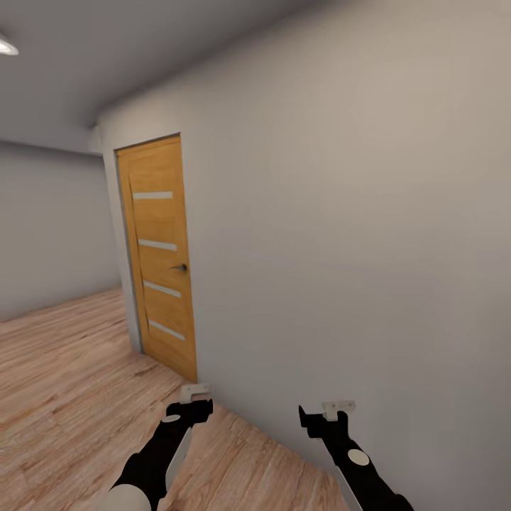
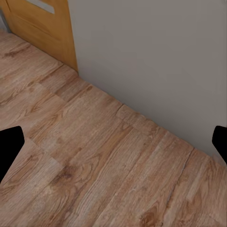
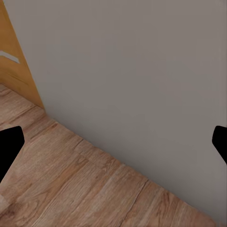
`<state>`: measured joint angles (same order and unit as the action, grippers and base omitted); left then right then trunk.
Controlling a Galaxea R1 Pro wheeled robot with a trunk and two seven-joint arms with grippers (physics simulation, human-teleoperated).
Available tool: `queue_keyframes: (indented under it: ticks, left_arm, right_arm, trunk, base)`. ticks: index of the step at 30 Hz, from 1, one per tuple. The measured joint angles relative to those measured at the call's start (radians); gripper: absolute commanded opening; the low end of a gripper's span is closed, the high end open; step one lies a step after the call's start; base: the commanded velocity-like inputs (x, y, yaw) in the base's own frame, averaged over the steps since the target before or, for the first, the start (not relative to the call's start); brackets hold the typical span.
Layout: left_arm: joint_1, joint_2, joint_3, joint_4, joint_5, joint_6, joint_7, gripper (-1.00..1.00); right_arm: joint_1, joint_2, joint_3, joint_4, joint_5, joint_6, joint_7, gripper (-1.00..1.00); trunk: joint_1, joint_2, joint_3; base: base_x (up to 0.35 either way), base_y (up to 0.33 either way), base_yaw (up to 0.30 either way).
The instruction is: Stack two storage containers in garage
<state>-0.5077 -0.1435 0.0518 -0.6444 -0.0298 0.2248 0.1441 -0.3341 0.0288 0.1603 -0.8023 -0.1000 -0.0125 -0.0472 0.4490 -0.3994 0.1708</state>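
This is a home hallway. A closed orange-brown wooden door with pale slits (image 1: 160, 259) sits in a plain grey-white wall (image 1: 355, 248). Light wood plank flooring (image 1: 64, 383) runs beneath.

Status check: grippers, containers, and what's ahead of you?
Left gripper open, empty. Right gripper open, empty. No container held. Grey wall close ahead; closed wooden door front-left, on wood plank floor.

Ceiling lamp (image 1: 6, 46) cut by the head view's left edge, just a bright sliver left. Both arms cropped at the bottom edge. Door (image 2: 40, 26) cropped in the left wrist view, lower panel alone in frame; in the right wrist view a narrow strip of it. Fingers (image 2: 9, 149) of each gripper reduced to dark tips at the wrist pictures' sides. Door handle (image 1: 180, 267) small, shape perhaps a lever.
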Motion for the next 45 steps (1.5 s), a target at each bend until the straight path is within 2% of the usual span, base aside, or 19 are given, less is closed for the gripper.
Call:
queue_keyframes:
  ticks: [7,16,45]
  left_arm:
    - [0.0,0.0,0.0,0.0,0.0,0.0,0.0,1.0]
    - [0.0,0.0,0.0,0.0,0.001,0.0,0.0,1.0]
    - [0.0,0.0,0.0,0.0,0.001,0.0,0.001,1.0]
  right_arm:
    - [0.0,0.0,0.0,0.0,-0.001,0.0,0.0,1.0]
    - [0.0,0.0,0.0,0.0,0.0,0.0,-0.001,1.0]
    - [0.0,0.0,0.0,0.0,0.0,0.0,-0.001,1.0]
  trunk:
    - [0.0,0.0,0.0]
    - [0.001,0.0,0.0]
    - [0.001,0.0,0.0]
  base:
    - [0.284,0.0,0.0]
    - [0.032,0.0,0.031]
    - [0.0,0.0,0.275]
